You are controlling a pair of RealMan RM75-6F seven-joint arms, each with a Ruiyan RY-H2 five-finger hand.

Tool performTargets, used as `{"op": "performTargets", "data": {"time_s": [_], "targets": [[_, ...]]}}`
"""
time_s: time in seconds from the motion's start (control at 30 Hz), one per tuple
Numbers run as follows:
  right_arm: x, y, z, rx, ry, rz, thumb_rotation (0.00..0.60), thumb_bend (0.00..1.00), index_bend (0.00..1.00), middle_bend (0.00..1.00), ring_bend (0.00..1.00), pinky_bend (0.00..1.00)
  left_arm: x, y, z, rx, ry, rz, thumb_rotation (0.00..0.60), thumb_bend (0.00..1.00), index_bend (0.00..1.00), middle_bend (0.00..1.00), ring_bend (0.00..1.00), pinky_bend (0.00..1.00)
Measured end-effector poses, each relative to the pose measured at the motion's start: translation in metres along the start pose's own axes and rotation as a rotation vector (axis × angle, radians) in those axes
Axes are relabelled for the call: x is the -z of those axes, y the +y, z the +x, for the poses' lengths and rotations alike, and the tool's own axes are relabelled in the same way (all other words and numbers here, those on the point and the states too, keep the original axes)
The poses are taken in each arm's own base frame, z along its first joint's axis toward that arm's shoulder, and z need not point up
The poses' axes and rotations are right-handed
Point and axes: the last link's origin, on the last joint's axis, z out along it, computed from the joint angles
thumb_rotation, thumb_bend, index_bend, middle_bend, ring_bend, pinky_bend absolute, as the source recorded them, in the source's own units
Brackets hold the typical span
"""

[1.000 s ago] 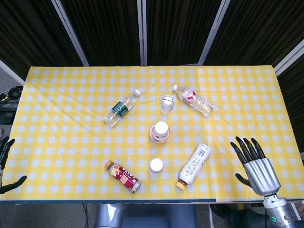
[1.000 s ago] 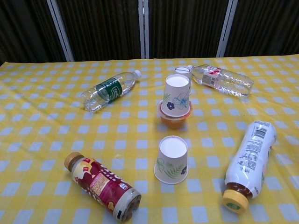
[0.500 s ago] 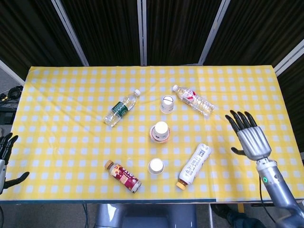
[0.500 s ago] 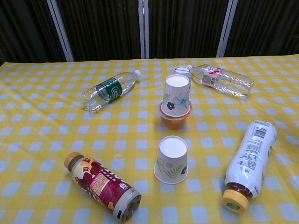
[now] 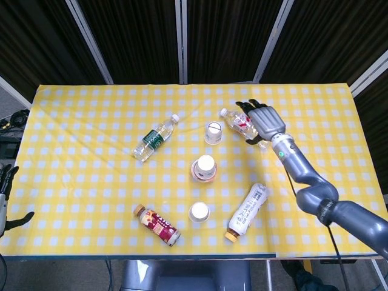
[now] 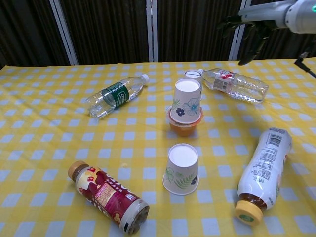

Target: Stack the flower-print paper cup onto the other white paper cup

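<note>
**Right hand above the far clear bottle, cups untouched**

On the yellow checked table [image 5: 73, 121], the flower-print cup [image 6: 187, 103] stands upside down on an orange tub [image 6: 185, 126] near the middle. A second upturned paper cup [image 6: 181, 169], printed with green leaves, stands nearer the front edge, apart from the first. A third small white cup [image 5: 213, 133] sits behind the flower-print one, just beside the neck of a clear bottle with a red label [image 5: 247, 128].

Right hand [image 5: 259, 121]: raised over that red-label bottle in the head view, fingers spread and pointing toward the table's far edge, holding nothing. The chest view shows it high at the top right, dark fingers [image 6: 249, 47] hanging down, clear of the bottle.

Left hand [image 5: 6, 200]: only partly visible at the left frame edge, off the table; fingers apart, nothing in it.

Other items, all lying on their sides: a green-label water bottle [image 5: 154, 139] left of centre, a brown-and-red drink bottle [image 5: 157, 225] at front left, a white bottle with a yellow cap [image 5: 247, 212] at front right.
</note>
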Motion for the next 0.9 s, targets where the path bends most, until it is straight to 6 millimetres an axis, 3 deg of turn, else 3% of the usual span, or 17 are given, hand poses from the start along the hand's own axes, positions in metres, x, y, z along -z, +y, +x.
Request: {"op": "performTargets", "data": {"time_s": [0.1, 0.27, 0.57, 0.8, 0.9], "targets": [[-0.022, -0.016, -0.007, 0.003, -0.01, 0.006, 0.6, 0.08, 0.1, 0.19, 0.12, 0.28, -0.004, -0.002, -0.002, -0.007, -0.01, 0.014, 0.6, 0.0, 0.0, 0.0, 0.0, 0.0], [-0.047, -0.024, -0.026, 0.004, -0.049, -0.032, 0.6, 0.09, 0.11, 0.2, 0.13, 0.29, -0.008, -0.005, -0.004, -0.013, -0.018, 0.038, 0.6, 0.0, 0.0, 0.0, 0.0, 0.0], [-0.074, -0.048, -0.055, -0.064, -0.117, -0.062, 0.6, 0.14, 0.16, 0.26, 0.17, 0.33, -0.012, -0.006, -0.005, -0.016, -0.025, 0.057, 0.6, 0.0, 0.0, 0.0, 0.0, 0.0], [-0.081, -0.054, -0.065, -0.09, -0.132, -0.08, 0.6, 0.23, 0.34, 0.44, 0.37, 0.53, -0.013, -0.006, -0.006, -0.019, -0.021, 0.067, 0.6, 0.0, 0.0, 0.0, 0.0, 0.0], [-0.082, -0.056, -0.067, -0.098, -0.128, -0.08, 0.6, 0.28, 0.43, 0.5, 0.42, 0.57, -0.014, -0.007, -0.007, -0.022, -0.027, 0.07, 0.6, 0.0, 0.0, 0.0, 0.0, 0.0]]}}
